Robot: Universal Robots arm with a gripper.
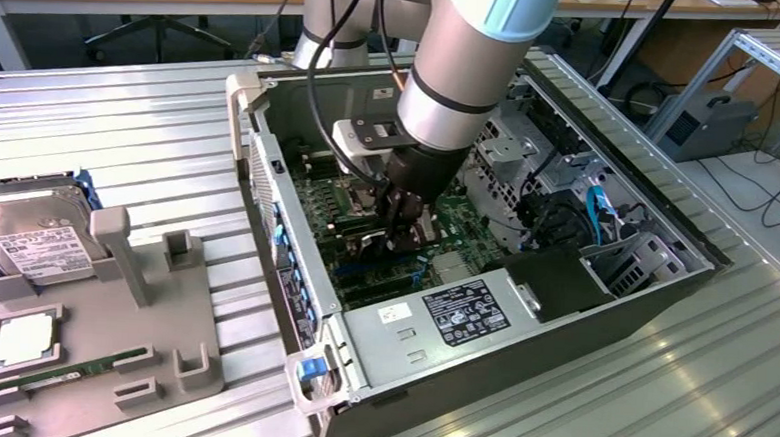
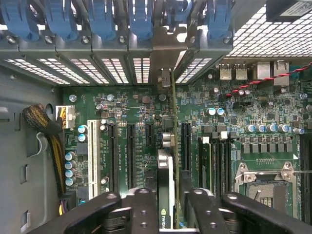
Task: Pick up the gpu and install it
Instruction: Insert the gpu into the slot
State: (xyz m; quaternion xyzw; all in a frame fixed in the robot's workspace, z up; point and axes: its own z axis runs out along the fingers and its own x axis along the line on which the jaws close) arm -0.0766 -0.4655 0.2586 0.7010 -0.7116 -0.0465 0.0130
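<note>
Edgewise, gpu (image 2: 168,195) bracket toward rear slots (image 2: 141,68)

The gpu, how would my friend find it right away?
Look inside the open computer case, where the robot arm reaches toward the green motherboard. The thin card standing on edge in the gripper is the gpu. The long black slots beside it lie empty.

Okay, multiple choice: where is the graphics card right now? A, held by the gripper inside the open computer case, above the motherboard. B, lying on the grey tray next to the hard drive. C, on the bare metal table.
A: the gripper holds the gpu edge-on over the motherboard inside the case.
</note>
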